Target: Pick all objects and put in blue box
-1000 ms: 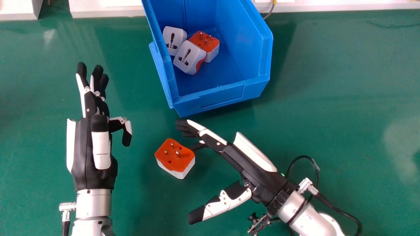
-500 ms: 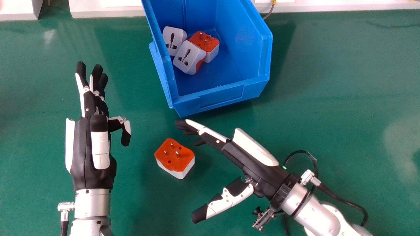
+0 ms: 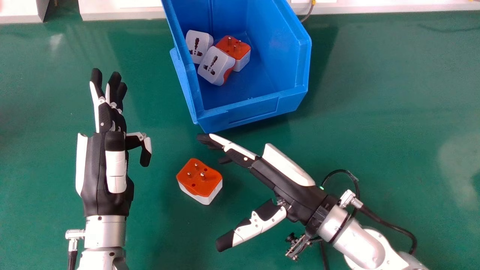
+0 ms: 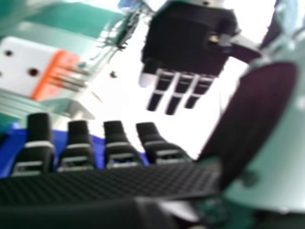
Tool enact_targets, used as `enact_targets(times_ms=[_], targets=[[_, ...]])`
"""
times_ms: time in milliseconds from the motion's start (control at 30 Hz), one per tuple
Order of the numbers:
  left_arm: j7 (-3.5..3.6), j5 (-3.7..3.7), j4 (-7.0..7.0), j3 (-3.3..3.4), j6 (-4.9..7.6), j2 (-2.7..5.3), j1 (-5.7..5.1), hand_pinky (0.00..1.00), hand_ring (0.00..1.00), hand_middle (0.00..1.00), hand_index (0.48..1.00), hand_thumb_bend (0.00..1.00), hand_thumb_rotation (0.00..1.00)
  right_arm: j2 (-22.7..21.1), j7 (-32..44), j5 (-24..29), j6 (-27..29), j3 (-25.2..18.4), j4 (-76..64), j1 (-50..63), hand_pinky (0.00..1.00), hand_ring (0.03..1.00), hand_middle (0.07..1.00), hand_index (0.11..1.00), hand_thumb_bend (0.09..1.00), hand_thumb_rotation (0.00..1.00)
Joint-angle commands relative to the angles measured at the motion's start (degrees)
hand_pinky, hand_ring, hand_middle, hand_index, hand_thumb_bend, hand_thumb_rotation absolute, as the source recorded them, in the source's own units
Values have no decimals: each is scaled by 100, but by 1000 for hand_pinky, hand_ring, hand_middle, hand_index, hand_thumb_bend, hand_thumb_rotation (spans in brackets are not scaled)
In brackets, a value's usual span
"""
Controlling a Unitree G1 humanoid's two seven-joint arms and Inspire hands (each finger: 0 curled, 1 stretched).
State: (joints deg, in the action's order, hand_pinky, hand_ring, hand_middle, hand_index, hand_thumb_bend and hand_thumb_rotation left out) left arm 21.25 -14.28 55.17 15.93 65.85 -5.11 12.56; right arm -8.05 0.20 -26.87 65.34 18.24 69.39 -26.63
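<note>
Blue box [image 3: 255, 112] (far end beyond view)

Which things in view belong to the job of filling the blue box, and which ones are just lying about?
For the job:
orange and white adapter on the green table
three adapters inside the blue box

Just lying about:
thin cable right of the box
white panels along the far edge

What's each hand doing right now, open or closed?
Left hand: closed, fingers straight, holding nothing.
Right hand: open, holding nothing, beside the orange and white adapter.
</note>
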Motion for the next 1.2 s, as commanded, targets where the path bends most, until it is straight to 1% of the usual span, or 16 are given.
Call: enact_targets(times_ms=[0, 100, 233, 400, 533, 700, 933, 1033, 1167], targets=[[31, -40, -104, -33, 58, -16, -15, 0, 1000, 1000, 955, 1000, 1000, 80, 60, 114, -59, -12, 45, -158, 832, 925, 939, 933, 1000, 450], [17, -24, -105, -37, 69, -3, -23, 0, 1000, 1000, 955, 1000, 1000, 154, 63, 72, -256, -1, 157, -231, 844, 931, 943, 934, 1000, 441], [9, -21, -122, -36, 99, 5, -47, 0, 1000, 1000, 955, 1000, 1000, 224, 54, 7, -480, 43, 265, -323, 863, 942, 951, 939, 1000, 429], [35, -60, -157, -32, 94, -1, -71, 0, 1000, 1000, 955, 1000, 1000, 218, 12, -95, -631, 128, 313, -391, 877, 949, 959, 944, 1000, 419], [49, -80, -156, -42, 89, 12, -63, 0, 1000, 1000, 954, 1000, 1000, 188, -36, -170, -696, 207, 342, -432, 883, 952, 963, 945, 1000, 415], [61, -96, -125, -32, 70, -1, -29, 0, 1000, 1000, 955, 1000, 1000, 123, -60, -248, -726, 270, 361, -527, 885, 953, 965, 946, 1000, 411], [104, -123, -133, -26, 46, -18, -22, 0, 1000, 1000, 955, 1000, 1000, 106, -177, -371, -754, 372, 389, -637, 883, 950, 963, 943, 1000, 407], [145, -164, -148, -30, 33, -36, -34, 0, 1000, 1000, 955, 1000, 1000, 146, -225, -400, -792, 415, 424, -672, 883, 950, 962, 943, 1000, 408], [188, -196, -160, -26, 14, -57, -36, 0, 1000, 1000, 955, 1000, 1000, 185, -322, -452, -847, 493, 456, -723, 884, 949, 962, 942, 1000, 402]])
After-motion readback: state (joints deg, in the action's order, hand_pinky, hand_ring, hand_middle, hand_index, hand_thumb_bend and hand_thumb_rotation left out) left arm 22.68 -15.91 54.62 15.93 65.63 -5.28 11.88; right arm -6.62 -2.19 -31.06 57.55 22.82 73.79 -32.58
